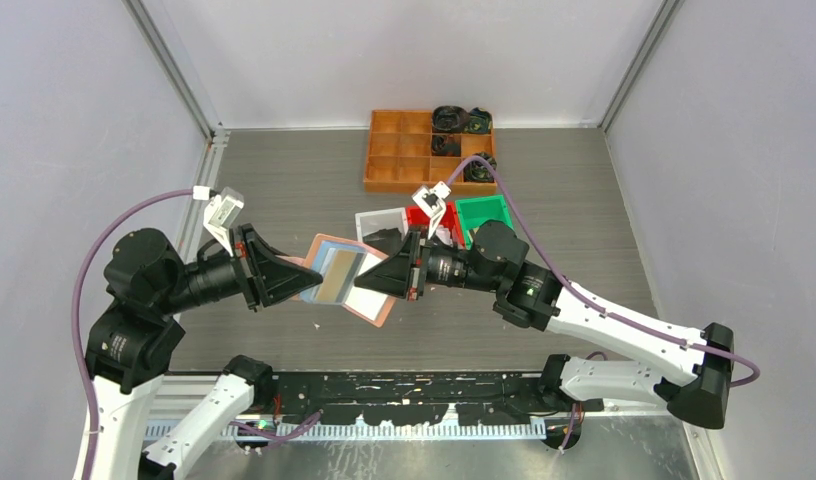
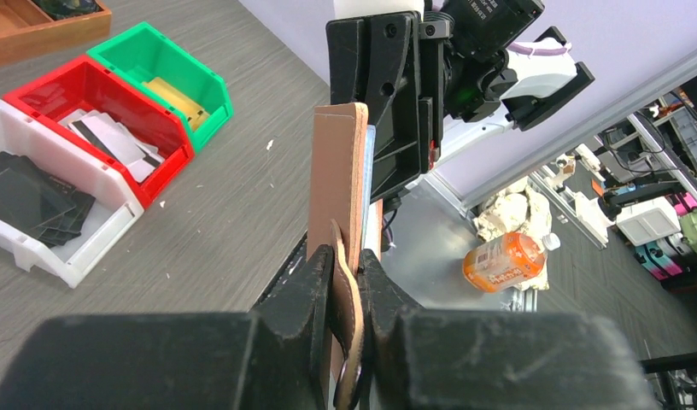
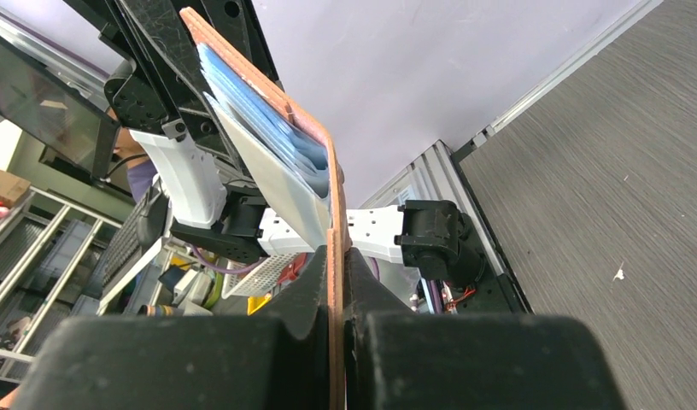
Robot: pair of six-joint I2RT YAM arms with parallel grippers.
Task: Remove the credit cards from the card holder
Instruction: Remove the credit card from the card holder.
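While the two arms face each other above the table (image 1: pixel 284 170), card holder (image 1: pixel 374 305) spread open between them | left gripper (image 1: pixel 306 284) clenched on its left edge | right gripper (image 1: pixel 370 284) clenched on the right flap | credit cards (image 1: pixel 336 277) apparently seated in its pockets

The card holder (image 2: pixel 336 188) looks like matt, leather-like material, a little grainy, with clear, shiny plastic pockets (image 3: pixel 251 98) inside. My left fingers (image 2: pixel 307 295) are black plastic, matt and slightly rough. The table (image 2: pixel 225 196) has a matt grey wood-grain surface. The red bin (image 2: pixel 46 79) and green bin (image 2: pixel 191 73) are smooth, glossy plastic.
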